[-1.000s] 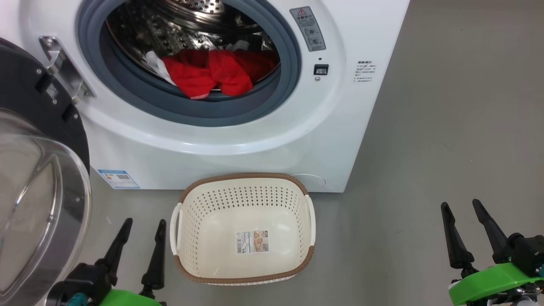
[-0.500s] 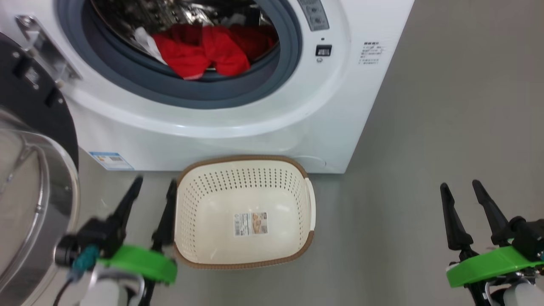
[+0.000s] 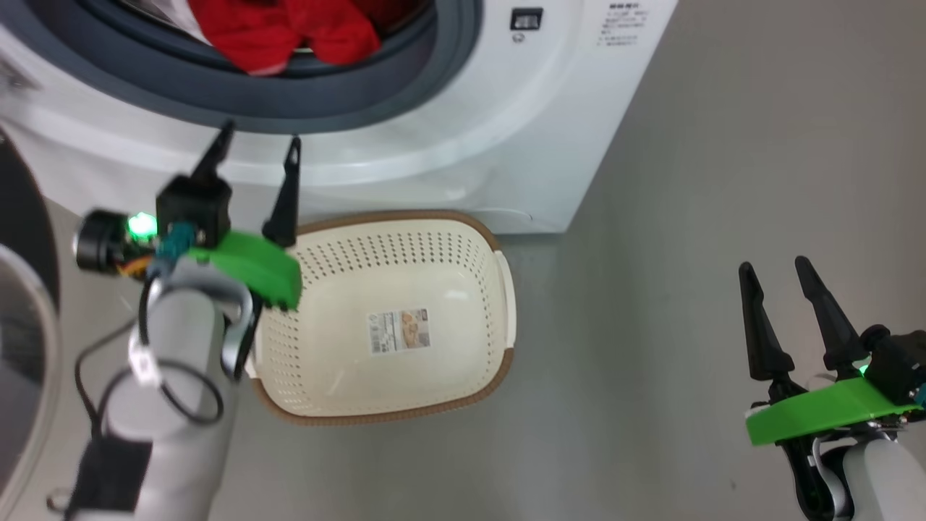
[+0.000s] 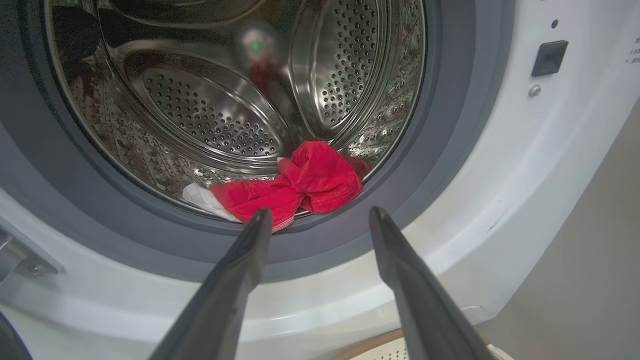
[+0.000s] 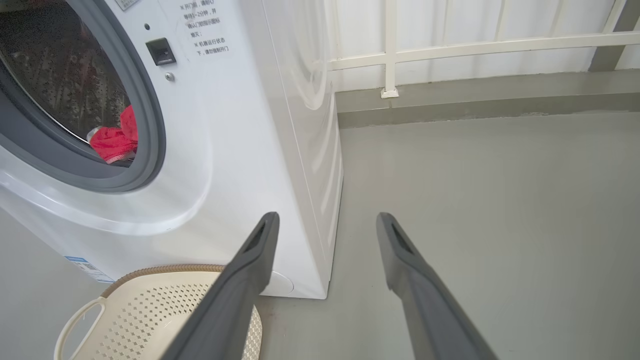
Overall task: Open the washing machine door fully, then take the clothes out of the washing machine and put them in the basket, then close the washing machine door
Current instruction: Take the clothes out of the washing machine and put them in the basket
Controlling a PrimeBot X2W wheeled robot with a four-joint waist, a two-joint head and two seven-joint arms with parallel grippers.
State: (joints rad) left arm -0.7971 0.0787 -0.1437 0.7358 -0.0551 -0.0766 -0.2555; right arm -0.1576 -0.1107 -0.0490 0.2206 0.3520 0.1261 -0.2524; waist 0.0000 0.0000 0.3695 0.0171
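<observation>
Up from the lower left has come our left gripper, fingers spread wide and holding nothing. It is now raised before the white front of the washing machine, just below the grey rubber ring. Our head camera has dipped as well, so the washer sits higher in that view than a second ago.

Through the left wrist camera, the two dark fingers point at the mouth of the perforated steel drum. The clothes lie there as a bright red bundle with a scrap of white, at the drum's front lip and against the ring. Neither fingertip touches the fabric.

On the grey floor, close against the machine's front, stands the cream basket, a paper label showing on its base. The washing machine door hangs open at the far left.

Our right gripper hovers low at the right, well apart from the basket. Its fingers are parted too and grip nothing.
</observation>
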